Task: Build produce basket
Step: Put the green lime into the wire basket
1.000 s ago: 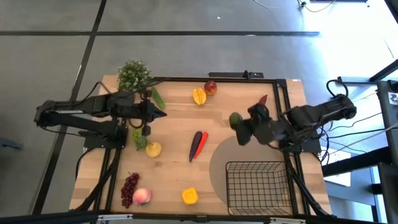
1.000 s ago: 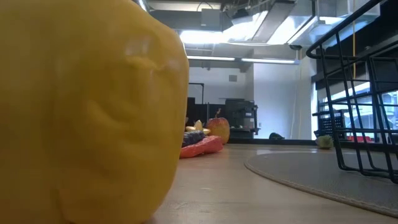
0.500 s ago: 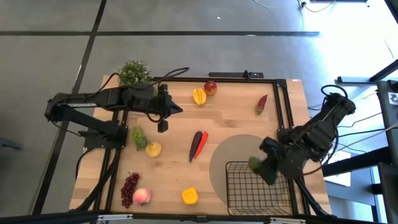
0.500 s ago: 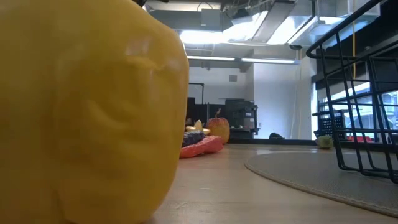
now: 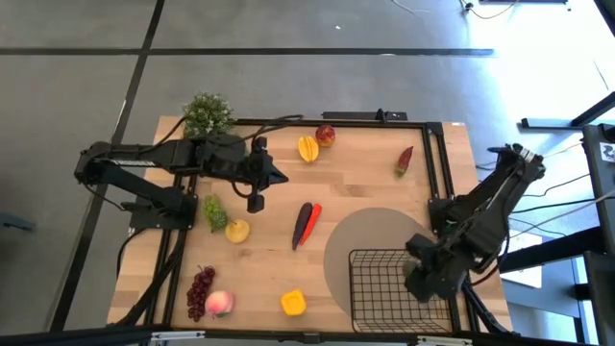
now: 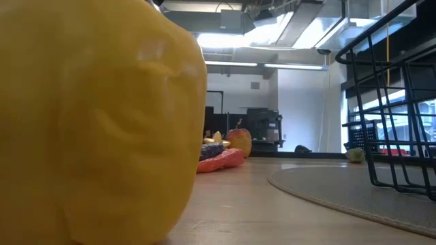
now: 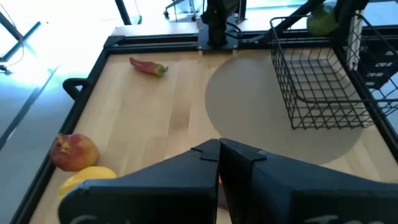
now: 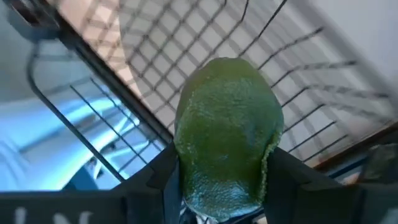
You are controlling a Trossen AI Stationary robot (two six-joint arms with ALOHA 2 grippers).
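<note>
My right gripper [image 5: 421, 281] hangs over the black wire basket [image 5: 384, 288], which stands on a round grey mat at the near right, and is shut on a bumpy green fruit [image 8: 225, 134]. The left wrist view shows that fruit [image 7: 322, 20] above the basket's rim [image 7: 314, 28]. My left gripper [image 5: 255, 203] is shut and holds nothing, above the table's left middle. Loose on the table lie a mango [image 5: 307, 149], an apple [image 5: 326, 135], a red chili [image 5: 404, 160], green grapes [image 5: 213, 211], a pear [image 5: 236, 231], purple grapes [image 5: 200, 286], a peach [image 5: 220, 304] and a yellow pepper [image 5: 293, 303]. My right gripper pinches the green fruit between its two fingers [image 8: 163, 177], one on each of the fruit's opposite sides [image 8: 186, 168]. The fingers come steeply from above. The fruit is lifted clear, over the basket's mesh.
A bushy potted plant [image 5: 207, 113] stands at the far left corner. A purple and a red long vegetable [image 5: 306, 223] lie side by side at mid-table. The pepper [image 6: 95, 122] fills the low view's left. A black frame rail [image 5: 437, 163] runs along the table's right side.
My right gripper has swung from mid-table toward the near edge and down, tipping from nearly level to steeply downward, carrying the green fruit over the basket. My left gripper has moved toward the table's middle and risen a little, staying shut.
</note>
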